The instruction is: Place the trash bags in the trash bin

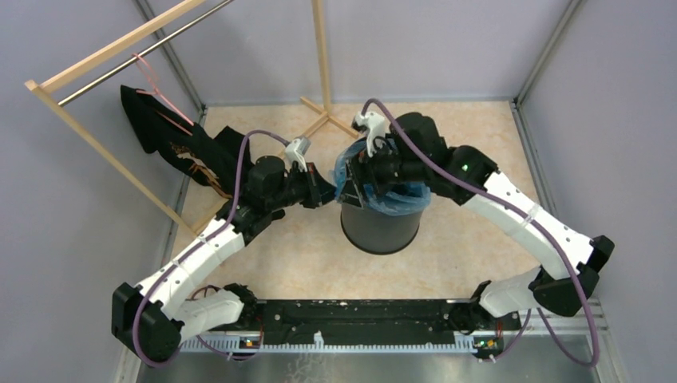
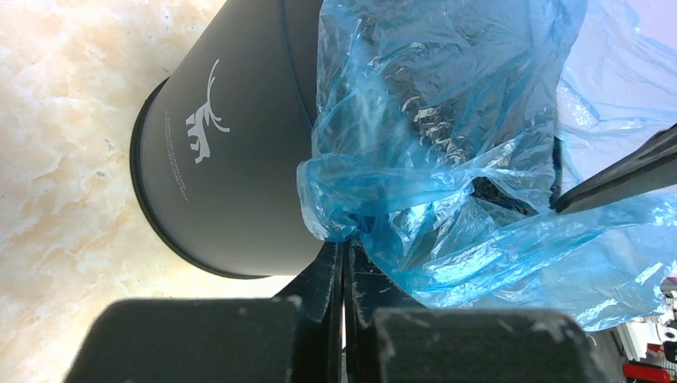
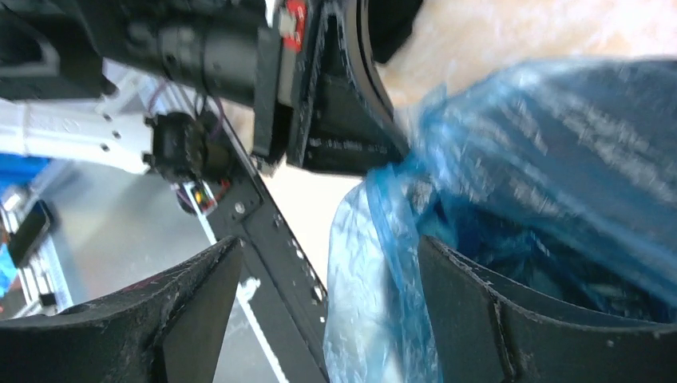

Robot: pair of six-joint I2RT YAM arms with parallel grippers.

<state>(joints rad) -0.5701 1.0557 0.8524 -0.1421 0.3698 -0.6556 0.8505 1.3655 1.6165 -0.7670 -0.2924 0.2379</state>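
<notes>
The trash bin stands upright mid-table, dark grey with a white deer logo. The light-blue trash bag is draped over its rim and partly inside. In the left wrist view the film bunches over the bin's side. My left gripper is shut on a fold of it at the bin's left rim. My right gripper is over the rim, open wide. A strip of bag hangs between its jaws beside the right finger, not clamped.
A wooden clothes rack stands at the back left with a black cloth garment hanging from it. A wooden post and cross foot stand behind the bin. A black rail runs along the near edge.
</notes>
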